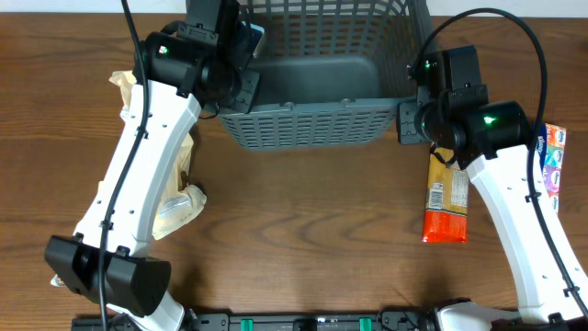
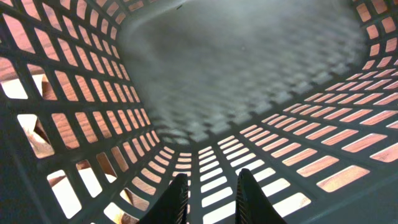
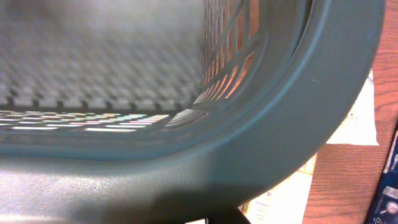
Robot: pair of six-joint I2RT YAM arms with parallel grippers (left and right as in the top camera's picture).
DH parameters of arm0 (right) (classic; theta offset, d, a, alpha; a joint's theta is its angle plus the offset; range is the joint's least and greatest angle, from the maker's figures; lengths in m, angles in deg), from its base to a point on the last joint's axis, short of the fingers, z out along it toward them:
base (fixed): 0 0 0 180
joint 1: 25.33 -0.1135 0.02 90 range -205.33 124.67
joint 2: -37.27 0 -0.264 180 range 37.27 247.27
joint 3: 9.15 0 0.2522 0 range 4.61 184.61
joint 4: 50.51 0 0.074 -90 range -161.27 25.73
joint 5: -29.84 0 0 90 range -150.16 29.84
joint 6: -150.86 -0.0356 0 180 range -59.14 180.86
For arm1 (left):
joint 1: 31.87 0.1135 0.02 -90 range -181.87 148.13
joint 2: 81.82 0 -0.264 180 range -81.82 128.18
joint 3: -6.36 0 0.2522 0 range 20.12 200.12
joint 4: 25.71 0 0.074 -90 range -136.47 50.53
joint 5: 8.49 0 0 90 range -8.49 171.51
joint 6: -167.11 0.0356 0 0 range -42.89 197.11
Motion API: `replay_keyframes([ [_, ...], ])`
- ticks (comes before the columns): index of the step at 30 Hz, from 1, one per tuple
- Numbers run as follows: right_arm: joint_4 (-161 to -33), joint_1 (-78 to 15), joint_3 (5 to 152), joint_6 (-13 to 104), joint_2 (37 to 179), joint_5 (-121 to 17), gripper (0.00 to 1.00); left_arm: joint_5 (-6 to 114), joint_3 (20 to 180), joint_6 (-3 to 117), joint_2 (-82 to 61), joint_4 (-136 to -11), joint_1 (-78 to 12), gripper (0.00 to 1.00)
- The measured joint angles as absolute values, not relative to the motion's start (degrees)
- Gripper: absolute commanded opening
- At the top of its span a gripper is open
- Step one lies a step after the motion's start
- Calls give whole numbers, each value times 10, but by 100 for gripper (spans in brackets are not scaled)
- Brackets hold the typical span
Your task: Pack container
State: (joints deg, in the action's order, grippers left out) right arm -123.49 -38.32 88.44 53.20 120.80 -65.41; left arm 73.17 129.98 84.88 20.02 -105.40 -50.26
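Note:
The container (image 1: 303, 124) is a large dark grey lattice basket at the back middle of the table, and no packet shows inside it. My left gripper (image 1: 241, 90) reaches in at its front left corner. In the left wrist view its fingers (image 2: 213, 199) stand a little apart, open, with only the slotted wall (image 2: 74, 93) behind them. My right gripper (image 1: 407, 121) sits against the front right corner, shut. In the right wrist view the thick rim (image 3: 280, 124) fills the frame and hides nearly all of that gripper (image 3: 245, 219); I cannot tell whether it holds the rim.
An orange packet (image 1: 446, 200) lies under my right arm, with a colourful packet (image 1: 554, 158) at the right edge. Tan packets (image 1: 180, 204) (image 1: 127, 85) lie beside and under my left arm. Bare brown tabletop (image 1: 312, 230) stretches in front of the basket.

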Motion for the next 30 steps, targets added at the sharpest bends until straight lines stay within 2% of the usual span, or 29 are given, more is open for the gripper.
replay_keyframes([
  [18, -1242, -383, 884, 532, 1206, -631, 1, 760, 1300, 849, 201, -1018, -503, 16],
  [26, -1245, -383, 884, 532, 1160, -624, 4, 764, 1300, 849, 201, -988, -503, 16],
  [27, -1245, -383, 884, 532, 1154, -624, 6, 764, 1300, 849, 201, -985, -503, 16],
  [29, -1245, -383, 884, 529, 1135, -622, 29, 769, 1300, 849, 201, -974, -503, 17],
  [30, -1244, -383, 884, 526, 1129, -622, 36, 773, 1300, 849, 201, -970, -503, 17],
])
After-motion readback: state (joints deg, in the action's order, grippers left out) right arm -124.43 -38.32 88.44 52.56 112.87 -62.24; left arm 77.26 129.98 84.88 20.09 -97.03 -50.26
